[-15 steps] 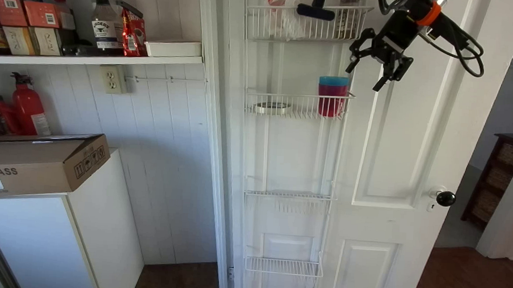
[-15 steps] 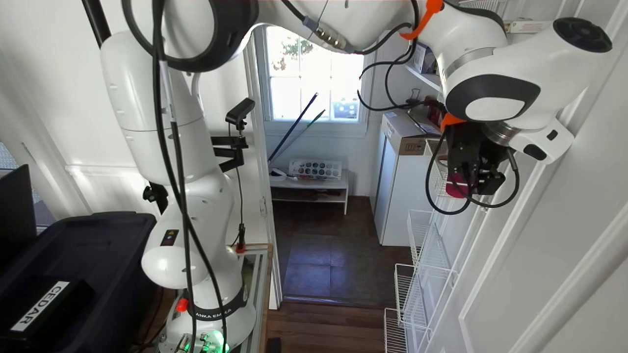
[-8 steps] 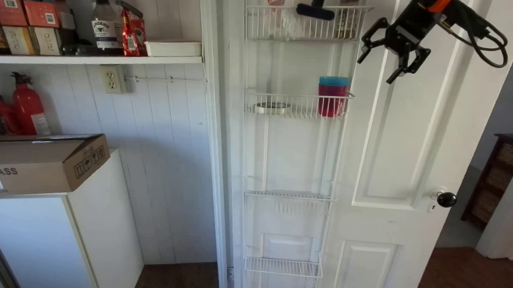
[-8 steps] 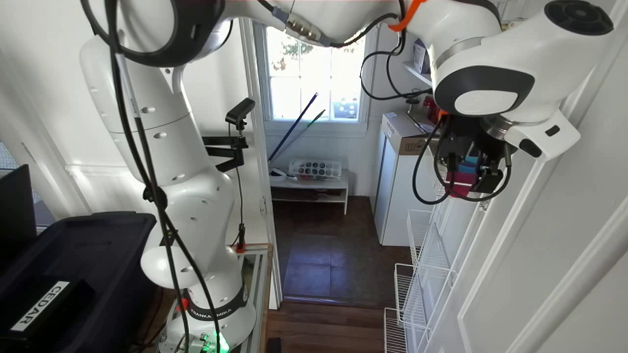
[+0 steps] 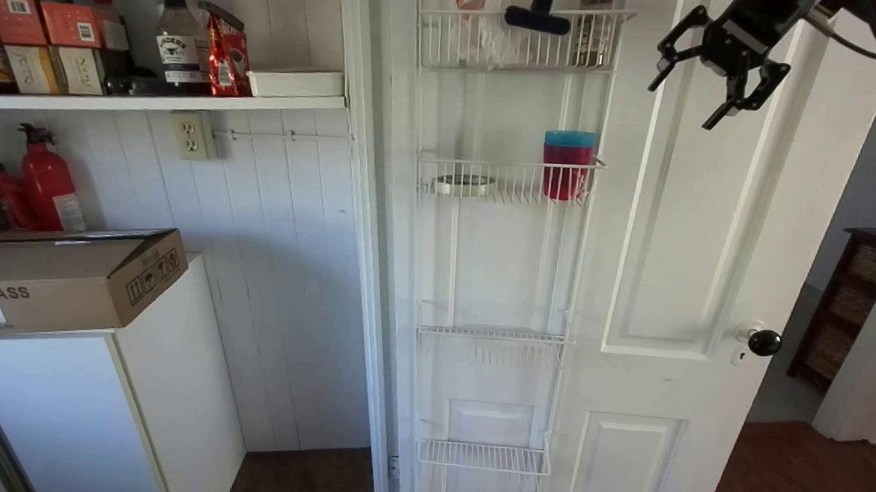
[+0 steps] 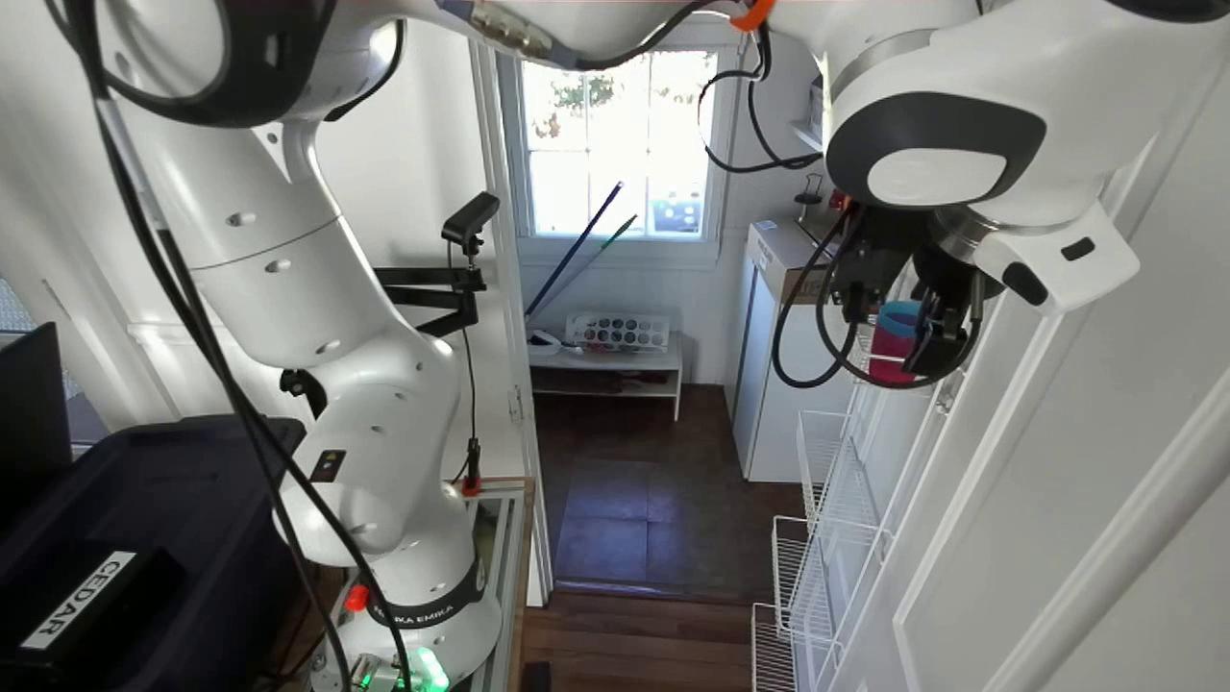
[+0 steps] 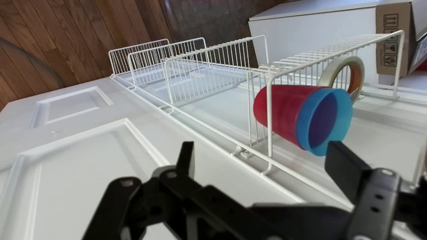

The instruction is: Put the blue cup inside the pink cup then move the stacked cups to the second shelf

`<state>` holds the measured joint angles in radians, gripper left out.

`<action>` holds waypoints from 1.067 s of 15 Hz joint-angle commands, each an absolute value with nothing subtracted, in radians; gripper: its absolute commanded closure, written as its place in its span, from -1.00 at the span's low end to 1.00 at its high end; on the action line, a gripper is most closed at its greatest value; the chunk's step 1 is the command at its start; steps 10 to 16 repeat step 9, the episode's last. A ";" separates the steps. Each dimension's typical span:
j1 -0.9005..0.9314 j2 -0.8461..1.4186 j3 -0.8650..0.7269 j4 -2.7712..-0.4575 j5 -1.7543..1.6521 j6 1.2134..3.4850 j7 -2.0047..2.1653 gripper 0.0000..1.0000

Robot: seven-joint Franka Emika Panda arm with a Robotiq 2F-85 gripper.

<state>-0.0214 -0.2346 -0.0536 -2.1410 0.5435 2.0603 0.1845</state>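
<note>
The blue cup sits inside the pink cup, only its rim showing above the pink one. The stacked cups stand upright at one end of the second shelf. In an exterior view the blue cup and pink cup are partly hidden by the gripper and cables. My gripper is open and empty, above and to the side of the shelf, apart from the cups. In the wrist view the blue cup and pink cup lie beyond the open fingers.
A tape roll lies on the same tier. The top tier holds a plastic bag, a black-handled tool and a jar. Lower wire tiers hang below. The white door stands behind the rack, with a black knob.
The open gripper has moved up and to the right, away from the shelf, in an exterior view. The stacked cups have stayed in place and show more in an exterior view.
</note>
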 commanded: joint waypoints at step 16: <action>-0.069 -0.409 -0.129 -2.180 0.545 1.908 0.125 -1.00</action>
